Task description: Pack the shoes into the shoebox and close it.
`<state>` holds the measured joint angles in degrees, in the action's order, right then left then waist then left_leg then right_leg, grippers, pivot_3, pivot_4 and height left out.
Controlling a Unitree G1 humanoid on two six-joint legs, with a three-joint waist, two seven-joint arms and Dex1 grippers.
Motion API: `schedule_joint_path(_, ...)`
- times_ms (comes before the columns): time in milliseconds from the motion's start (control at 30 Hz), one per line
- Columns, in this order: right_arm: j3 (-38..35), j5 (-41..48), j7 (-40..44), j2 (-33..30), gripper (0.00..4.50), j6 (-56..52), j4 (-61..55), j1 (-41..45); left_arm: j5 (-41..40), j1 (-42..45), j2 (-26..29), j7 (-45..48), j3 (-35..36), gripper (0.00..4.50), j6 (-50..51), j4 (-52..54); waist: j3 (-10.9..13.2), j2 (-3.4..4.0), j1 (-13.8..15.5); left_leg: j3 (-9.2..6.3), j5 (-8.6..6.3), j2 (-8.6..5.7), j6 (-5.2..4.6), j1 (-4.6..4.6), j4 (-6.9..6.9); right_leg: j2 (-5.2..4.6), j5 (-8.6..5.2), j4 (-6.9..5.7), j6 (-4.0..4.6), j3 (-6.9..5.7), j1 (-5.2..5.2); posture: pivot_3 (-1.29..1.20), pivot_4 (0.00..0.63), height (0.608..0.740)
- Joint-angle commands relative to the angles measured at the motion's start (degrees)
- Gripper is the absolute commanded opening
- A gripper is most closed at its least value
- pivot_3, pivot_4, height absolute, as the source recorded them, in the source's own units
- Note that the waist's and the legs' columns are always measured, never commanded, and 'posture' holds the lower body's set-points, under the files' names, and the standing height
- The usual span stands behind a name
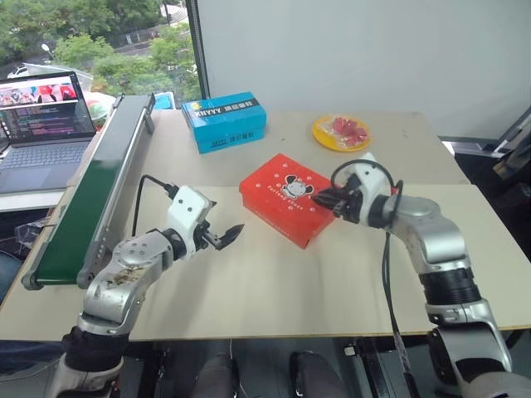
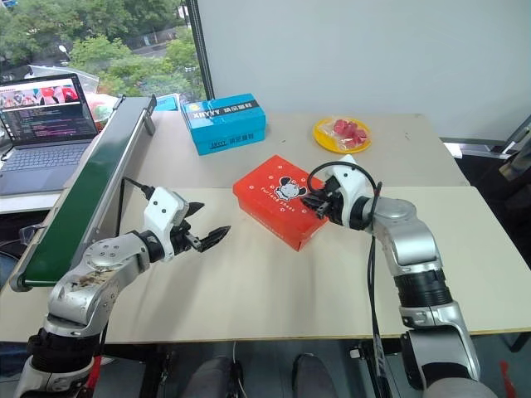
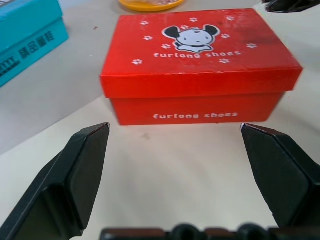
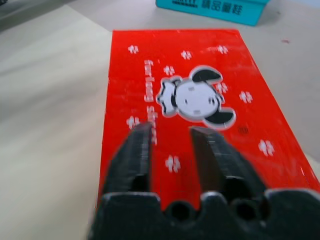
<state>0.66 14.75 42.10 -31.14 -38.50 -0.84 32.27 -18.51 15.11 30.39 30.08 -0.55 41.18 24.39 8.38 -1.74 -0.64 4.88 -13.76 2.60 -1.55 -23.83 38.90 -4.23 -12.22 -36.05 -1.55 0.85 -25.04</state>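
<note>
Left hand (image 1: 226, 236) raised with fingers spread wide, right hand (image 4: 170, 137) raised, fingers slightly parted, both empty

The red shoebox (image 3: 200, 60) reads "furlong shoes" on its lid and front side. The blue box's (image 1: 224, 122) dark lettering is not clearly legible.

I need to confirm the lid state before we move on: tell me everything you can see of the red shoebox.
The red shoebox looks like glossy cardboard. Its lid is shut flat and bears a cartoon mouse, white paw prints and "furlong shoes", words repeated on one side wall. It sits flat on the beige table, skewed to the table's edges, in front of the blue box. The right gripper hovers by one end and the left gripper faces the lettered side; neither visibly touches it.
</note>
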Motion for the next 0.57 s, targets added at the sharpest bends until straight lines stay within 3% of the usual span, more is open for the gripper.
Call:
schedule_joint_path(33,-3.54,0.37,-1.58,-2.83,3.08,-1.24,-5.43,-3.77,-0.52,-1.28,0.37,0.81,1.14,4.50,-2.23,2.40,0.00,0.00,0.03,0.01,0.00,-0.01,0.00,0.00,0.00,0.00,0.00,0.00,0.00,0.00,0.00,0.00,0.150,0.740)
schedule_joint_path(167,-5.21,0.84,-2.47,-4.00,4.43,-1.26,-8.19,-9.16,-0.24,-4.27,0.53,1.53,0.98,4.50,-3.59,2.60,0.00,-0.01,-0.06,0.01,0.00,0.00,-0.01,0.02,0.00,0.01,-0.01,0.03,0.00,0.01,0.02,0.00,0.150,0.740)
schedule_joint_path(567,-5.28,-0.57,-4.40,-5.89,4.43,-1.49,-10.11,-14.58,0.05,-5.88,-0.17,2.70,2.17,4.50,-9.07,-0.33,0.00,-0.02,0.00,-0.01,-0.02,0.00,-0.03,0.04,0.01,0.03,-0.02,0.06,0.00,0.04,0.04,0.00,0.150,0.740)
